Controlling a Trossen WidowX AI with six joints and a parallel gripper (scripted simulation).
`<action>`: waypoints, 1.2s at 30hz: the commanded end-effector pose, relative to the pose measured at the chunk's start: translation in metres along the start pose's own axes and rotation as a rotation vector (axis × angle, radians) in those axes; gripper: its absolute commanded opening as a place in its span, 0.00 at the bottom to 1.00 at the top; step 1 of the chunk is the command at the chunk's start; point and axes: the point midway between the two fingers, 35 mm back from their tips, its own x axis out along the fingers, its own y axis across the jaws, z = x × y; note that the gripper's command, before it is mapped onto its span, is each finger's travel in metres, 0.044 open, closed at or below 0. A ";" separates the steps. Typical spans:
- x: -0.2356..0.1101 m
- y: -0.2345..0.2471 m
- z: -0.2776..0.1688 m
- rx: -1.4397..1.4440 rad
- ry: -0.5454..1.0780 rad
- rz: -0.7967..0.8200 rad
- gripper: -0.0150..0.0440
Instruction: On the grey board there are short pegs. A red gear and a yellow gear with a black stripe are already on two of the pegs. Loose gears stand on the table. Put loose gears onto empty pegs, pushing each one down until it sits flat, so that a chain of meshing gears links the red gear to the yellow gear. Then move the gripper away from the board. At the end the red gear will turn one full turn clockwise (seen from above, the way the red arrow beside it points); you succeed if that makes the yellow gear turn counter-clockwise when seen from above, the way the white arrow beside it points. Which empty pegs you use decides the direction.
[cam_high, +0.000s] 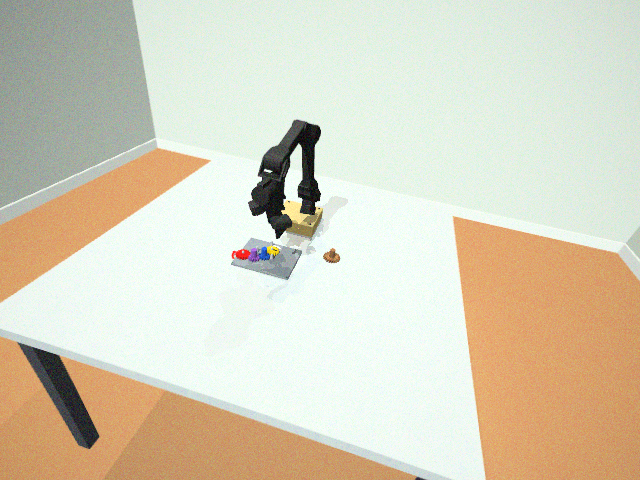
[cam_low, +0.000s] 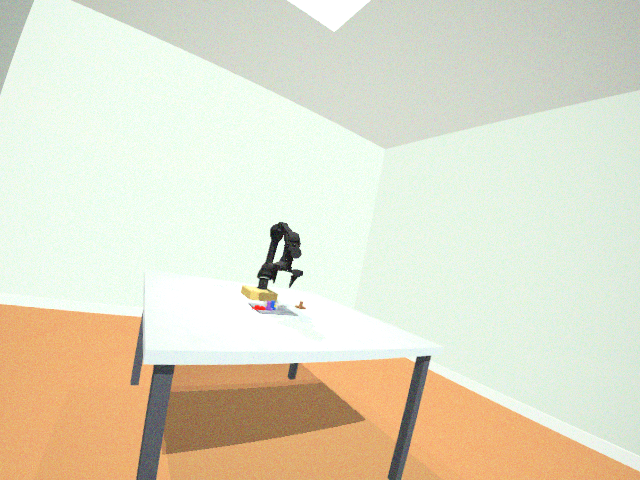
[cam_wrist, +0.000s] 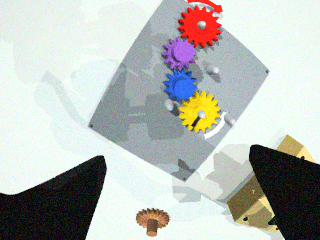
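Gears first, seen from where I stand in the room. Brown gear (cam_high: 331, 256) (cam_low: 300, 306) (cam_wrist: 152, 219) rests loose on the table, off the grey board (cam_high: 279, 268) (cam_low: 286, 312) (cam_wrist: 140, 90); in the wrist view it lies at seven o'clock from the yellow gear (cam_high: 273, 250) (cam_wrist: 190, 107). Purple gear (cam_high: 253, 255) (cam_low: 268, 305) (cam_wrist: 180, 52) sits on the board at seven o'clock from the red gear (cam_high: 242, 254) (cam_low: 258, 307) (cam_wrist: 195, 30); blue gear (cam_high: 264, 253) (cam_low: 273, 305) (cam_wrist: 181, 86) is at six from purple, yellow at five from blue.

Handling, my guess: light, stiff, hard to crush; smooth stem could slip or tilt in a poor pinch. Best hold is the upright stem, pads square to it, teeth left alone. Pressing should be straight down, lest neighbouring teeth catch.

Gripper (cam_high: 279, 233) (cam_low: 282, 283) (cam_wrist: 179, 159) has its jaws spread wide, nothing between them. Two idlers should give yellow the wanted counter-clockwise turn, so brown is probably spare; backing away seems the remaining work.

Wrist view shows tooth contact, bare pegs and the white arrow (cam_wrist: 217, 129). Exterior shows the fingers' height above the board, which wrist cannot; there the gears bunch together. Top gives brown's stem upright. Full seating: cannot tell from any.
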 end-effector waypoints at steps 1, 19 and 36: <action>-0.010 0.037 -0.045 -0.020 -0.003 0.015 1.00; -0.041 0.074 -0.294 -0.021 0.022 0.017 1.00; -0.041 0.074 -0.294 -0.021 0.022 0.017 1.00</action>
